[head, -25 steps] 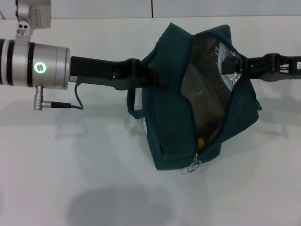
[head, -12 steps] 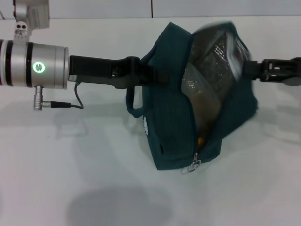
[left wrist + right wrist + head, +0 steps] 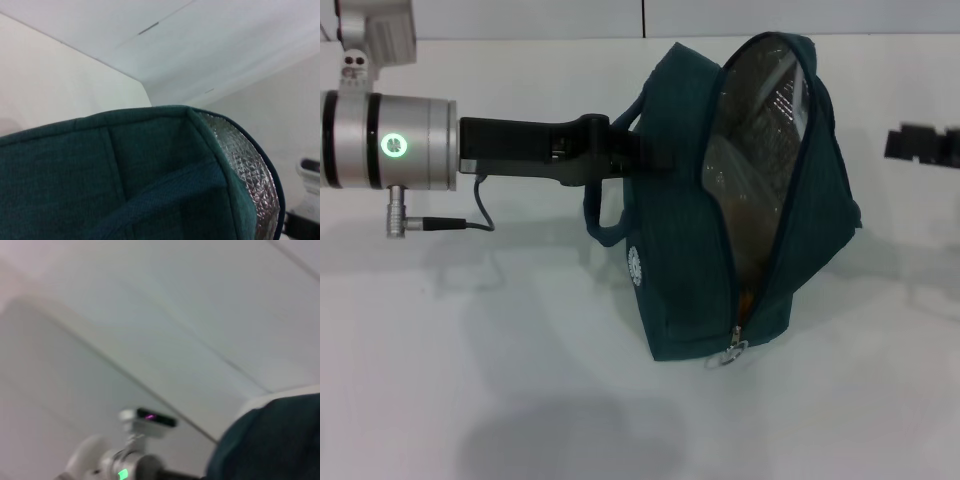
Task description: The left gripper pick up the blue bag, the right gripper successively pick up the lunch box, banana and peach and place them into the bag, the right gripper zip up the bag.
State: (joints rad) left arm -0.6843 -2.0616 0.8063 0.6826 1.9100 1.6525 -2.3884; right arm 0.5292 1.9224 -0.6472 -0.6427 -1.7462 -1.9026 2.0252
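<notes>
The blue bag (image 3: 680,230) rests on the white table with its mouth open and its silver foil lining (image 3: 770,100) showing. My left gripper (image 3: 632,158) is shut on the bag's left side by the handles. Inside I can make out the clear lunch box (image 3: 725,170) and, low in the opening, an orange bit of the banana (image 3: 745,298). The peach is hidden. The metal zip pull (image 3: 733,350) dangles at the near end of the opening. My right gripper (image 3: 920,145) sits at the right edge, well clear of the bag. The left wrist view is half filled by bag fabric (image 3: 125,175).
The white table (image 3: 470,380) spreads around the bag. A loop handle (image 3: 600,220) droops under my left arm, and a cable (image 3: 470,215) hangs from the silver wrist section. The right wrist view shows a bag corner (image 3: 270,440) and the left arm's green light (image 3: 122,474).
My right gripper has pulled out of the bag's mouth and moved off to the right. The bag's right rim has swung free and the opening has narrowed. The left arm has shifted slightly.
</notes>
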